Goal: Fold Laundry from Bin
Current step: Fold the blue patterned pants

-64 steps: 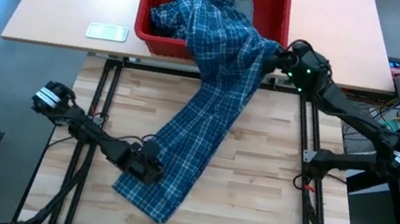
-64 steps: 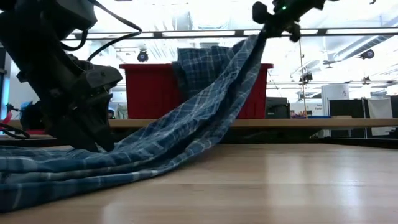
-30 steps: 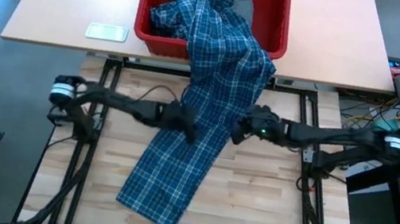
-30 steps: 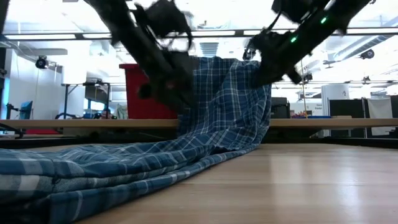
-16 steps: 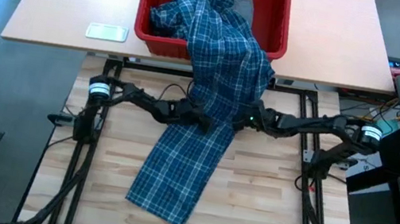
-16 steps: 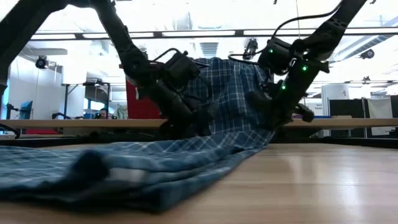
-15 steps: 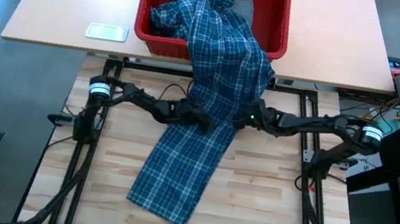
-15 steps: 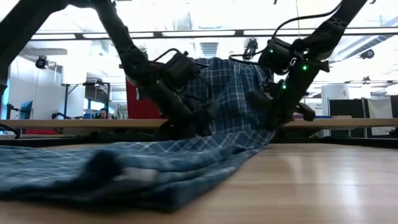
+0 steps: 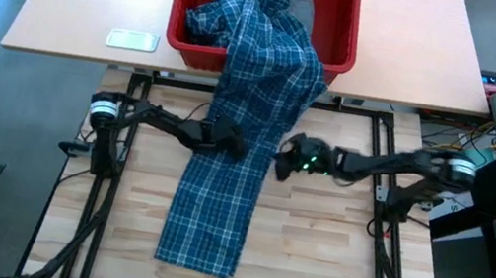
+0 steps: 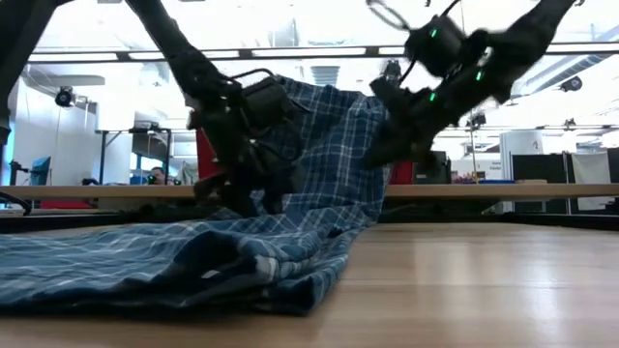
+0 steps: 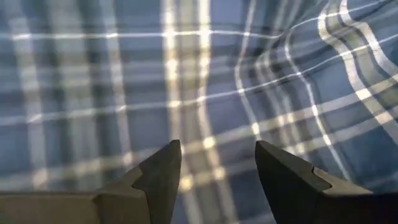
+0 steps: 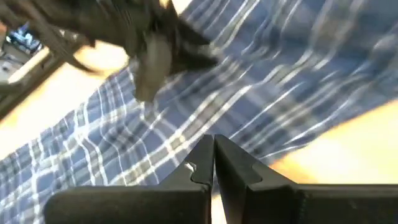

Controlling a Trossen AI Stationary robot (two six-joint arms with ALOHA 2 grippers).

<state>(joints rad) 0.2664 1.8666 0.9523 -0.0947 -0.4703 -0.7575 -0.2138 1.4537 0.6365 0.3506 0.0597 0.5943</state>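
My left gripper (image 9: 232,143) sits left of the frame's centre in the high view, reaching in over the cloth past the left edge of the blue-and-white plaid shirt (image 9: 226,185). Its fingers (image 11: 160,177) stand apart with a clear gap between them, and through that gap I see only plaid cloth close in front; nothing is pinched between them. My right gripper (image 9: 282,158) is just right of centre in the same view, beside the shirt's right edge, with a green light glowing on the wrist behind it. Its fingers (image 12: 202,163) are pressed flat together with no cloth caught between them, and the plaid fabric lies just beyond their tips.

The shirt trails as one long strip: its upper part is bunched inside the red bin (image 9: 340,29) at the top centre of the high view, it spills over the bin's front rim, passes under my left gripper, and ends spread flat on the wooden table (image 9: 319,260) toward the lower centre. In the low view the cloth hangs like a curtain between my arms and lies rumpled across the lower left. A light grey garment (image 9: 301,9) peeks out inside the bin, to the right of the shirt. A small pale flat object (image 9: 133,39) lies on the lighter tabletop at the upper left, beside the bin.
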